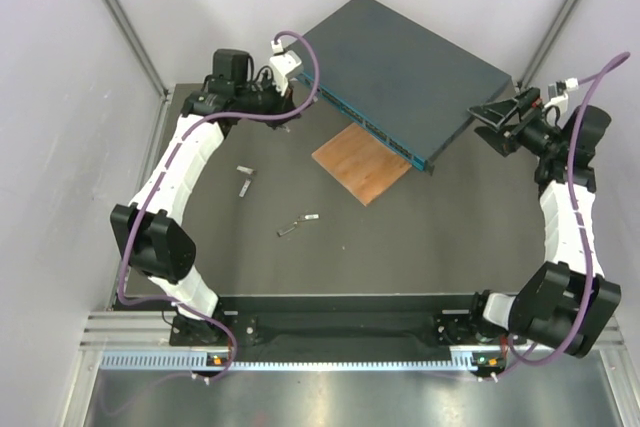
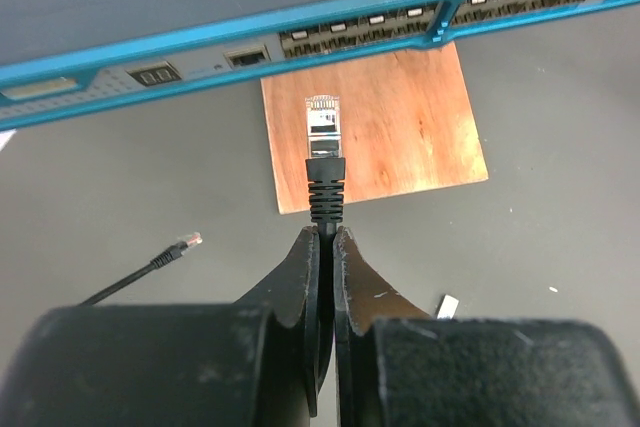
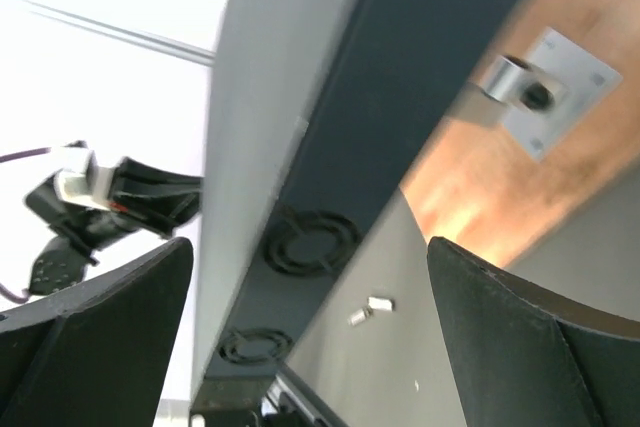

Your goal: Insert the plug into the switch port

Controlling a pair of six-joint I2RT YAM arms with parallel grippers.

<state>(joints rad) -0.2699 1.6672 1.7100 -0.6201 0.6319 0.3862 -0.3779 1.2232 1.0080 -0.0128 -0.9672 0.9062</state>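
Note:
My left gripper (image 2: pixel 326 232) is shut on the ribbed black boot of the cable. The pale plug (image 2: pixel 322 125) sticks out ahead of the fingers, above the wooden board. It points at the teal front face of the switch (image 2: pixel 200 7), a short gap away from the row of switch ports (image 2: pixel 360 35). In the top view the left gripper (image 1: pixel 290 110) is at the left end of the teal face (image 1: pixel 365 127). My right gripper (image 1: pixel 487 124) is open, with the switch's vented right side (image 3: pixel 310 242) between its fingers; contact cannot be told.
The brown wooden board (image 1: pixel 362 162) lies in front of the switch. The cable's other end (image 2: pixel 185 243) hangs in the air to the left. Small loose grey pieces (image 1: pixel 245 179) (image 1: pixel 298 224) are scattered mid-table; one shows in the left wrist view (image 2: pixel 447 305).

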